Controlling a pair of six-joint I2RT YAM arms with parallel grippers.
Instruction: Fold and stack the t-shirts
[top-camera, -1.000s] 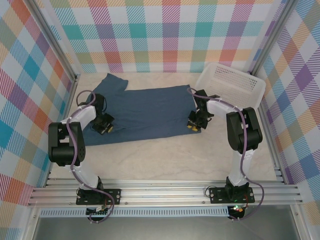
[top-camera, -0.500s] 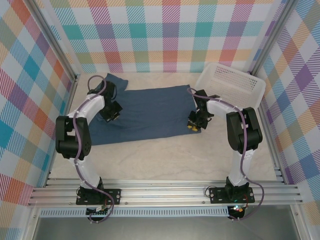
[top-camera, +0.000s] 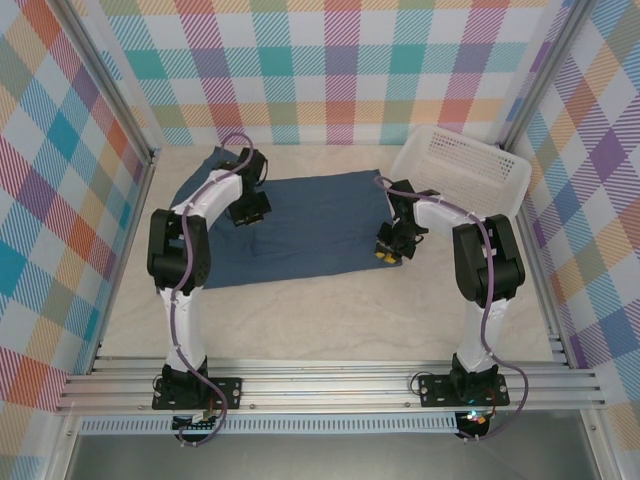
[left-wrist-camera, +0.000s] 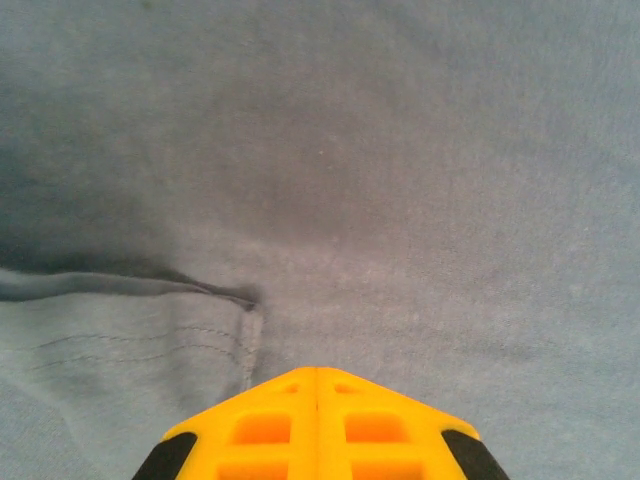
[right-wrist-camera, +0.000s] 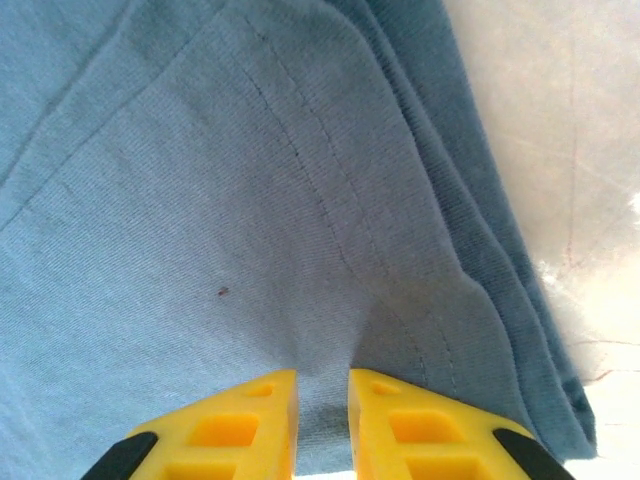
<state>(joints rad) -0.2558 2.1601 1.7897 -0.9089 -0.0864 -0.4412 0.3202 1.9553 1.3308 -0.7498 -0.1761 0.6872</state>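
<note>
One dark slate-blue t-shirt (top-camera: 310, 225) lies spread flat across the middle of the table. My left gripper (top-camera: 248, 208) rests on its upper left part, near the sleeve. In the left wrist view that gripper (left-wrist-camera: 317, 372) is shut, the yellow fingers (left-wrist-camera: 260, 425) pressed together with no cloth between them, and a stitched sleeve hem (left-wrist-camera: 246, 335) lies just to their left. My right gripper (top-camera: 386, 252) sits at the shirt's right edge. In the right wrist view its fingers are slightly apart over the t-shirt (right-wrist-camera: 250, 200), next to layered fabric edges.
A white mesh basket (top-camera: 470, 165) stands at the back right, just beyond the right arm. Checked walls and metal posts close in the left, back and right sides. Bare tabletop (top-camera: 330, 320) runs between the shirt and the arm bases.
My left arm has swept from the shirt's near-left part up and to the right, onto its upper left area near the sleeve. The right arm has stayed put.
</note>
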